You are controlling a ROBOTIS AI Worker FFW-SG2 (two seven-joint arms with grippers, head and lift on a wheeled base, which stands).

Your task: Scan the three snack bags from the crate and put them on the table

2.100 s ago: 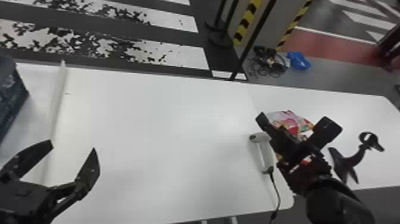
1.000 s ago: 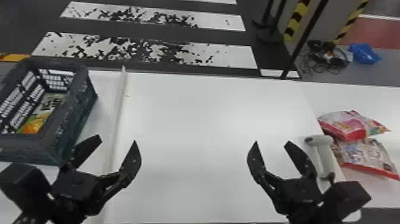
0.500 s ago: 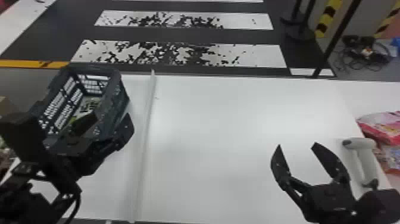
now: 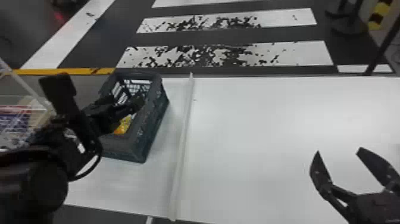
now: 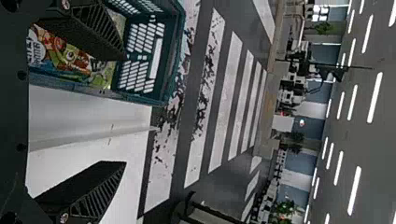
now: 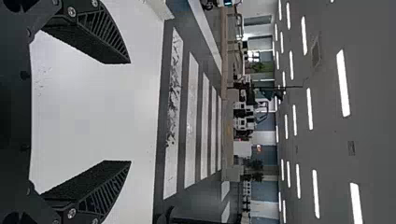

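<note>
Farther over the crate (image 4: pixel 150 122) than a moment ago, the left gripper (image 5: pixel 126 110) hangs spread and empty, the right gripper (image 4: pixel 339 149) spread above the table (image 4: pixel 268 134). One snack bag (image 5: pixel 70 58) lies in the crate; fingers that wide could snag the wall and drag it. From here the left arm (image 4: pixel 59 143) hides part of the crate, and I can't tell what lies beneath the bag.

Past the white tabletop (image 4: pixel 268 134), the dark floor (image 4: pixel 238 35) carries scuffed white stripes (image 4: pixel 297 55) — and a yellow line (image 4: pixel 65 71). Farther off, green plants (image 5: pixel 286 207) — strip lights (image 5: pixel 375 98) glow on the grey ceiling (image 5: pixel 364 144).
</note>
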